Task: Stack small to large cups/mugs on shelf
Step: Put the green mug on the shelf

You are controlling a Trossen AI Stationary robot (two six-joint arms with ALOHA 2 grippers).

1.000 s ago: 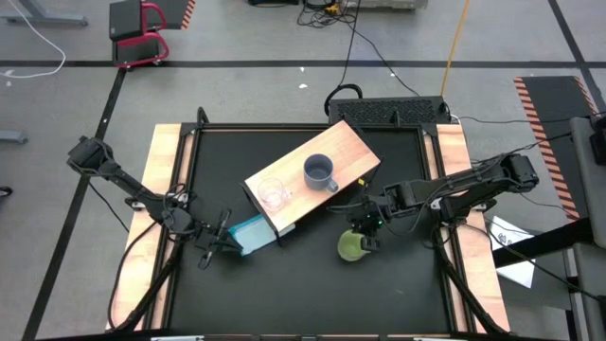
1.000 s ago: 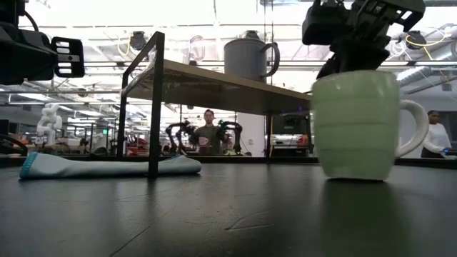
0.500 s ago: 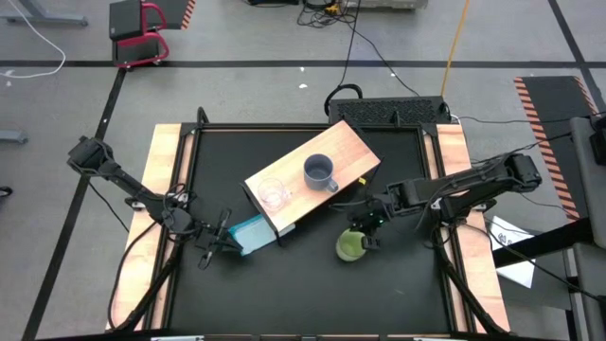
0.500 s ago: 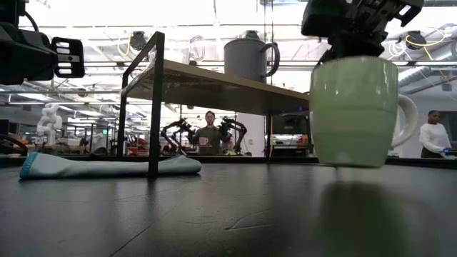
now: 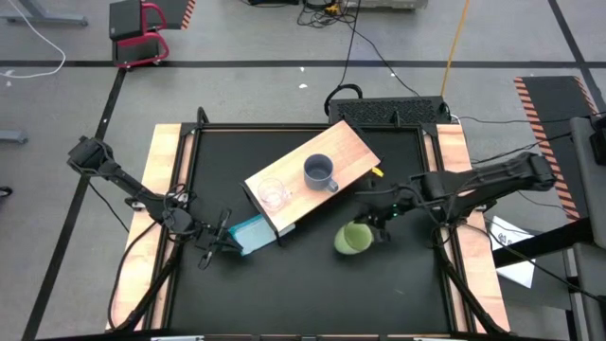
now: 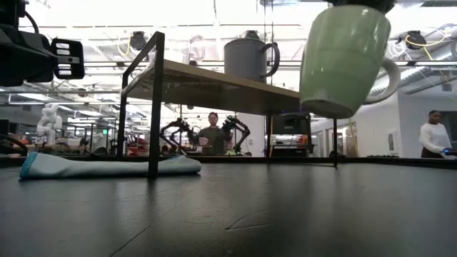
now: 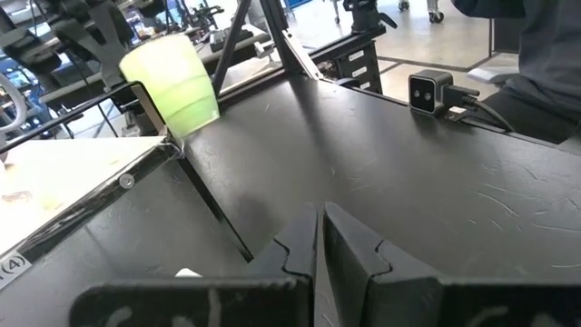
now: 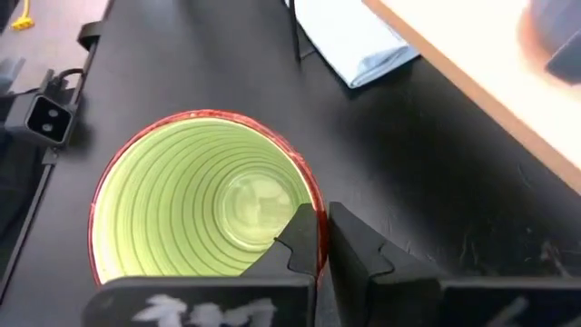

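Right hand (image 8: pixel 320 238): clamped on the green mug's (image 5: pixel 352 240) rim, mug lifted and tilted, lower right of the shelf (image 5: pixel 312 175).
On shelf: grey mug (image 5: pixel 319 172), glass cup (image 5: pixel 272 194).
Nearby: teal cloth (image 5: pixel 248 233) at the shelf's lower-left corner.
Left hand (image 7: pixel 320 238): fingers together, beside the cloth.

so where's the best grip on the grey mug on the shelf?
Judging by pose: the grey mug stands upright and open-mouthed on the shelf, handle toward the right arm. A claw could descend from above and pinch the rim wall opposite the handle, as the right claw grips the green mug.
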